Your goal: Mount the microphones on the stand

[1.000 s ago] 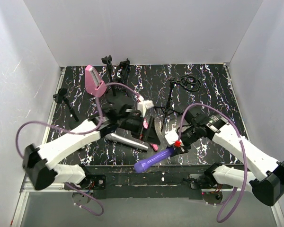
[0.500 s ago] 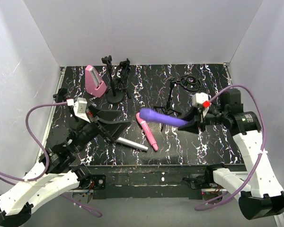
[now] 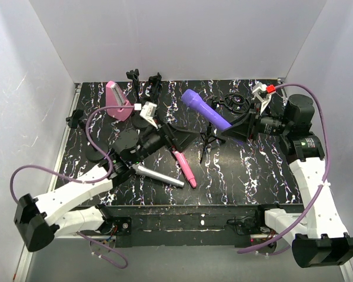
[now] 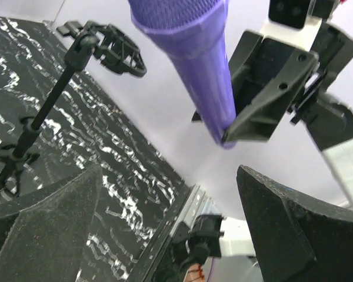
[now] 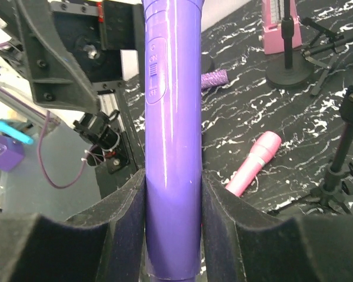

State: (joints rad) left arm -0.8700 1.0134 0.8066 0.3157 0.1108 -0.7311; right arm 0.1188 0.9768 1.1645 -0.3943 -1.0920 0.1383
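My right gripper (image 3: 233, 130) is shut on the handle of the dark purple microphone (image 3: 207, 110) and holds it in the air, head up and to the back left, next to the tripod stand (image 3: 209, 136) with its ring holder (image 3: 236, 103). The right wrist view shows the pads (image 5: 120, 226) pressed on that microphone (image 5: 172, 135). My left gripper (image 3: 182, 140) is open and empty, facing the held microphone (image 4: 194, 64). The pink microphone (image 3: 185, 167) and the silver-grey microphone (image 3: 159, 175) lie on the mat. A bit of the glittery purple microphone (image 5: 213, 78) shows in the right wrist view.
A round-base stand with clips (image 3: 144, 103) stands at the back, next to the pink wedge box (image 3: 117, 101). A small black stand (image 3: 76, 120) is at the left edge. White walls close in the black marbled mat (image 3: 265, 170) on three sides.
My right arm has lifted the dark purple microphone from the front edge and carried it back beside the tripod stand. My left arm has moved up and back, jaws open.
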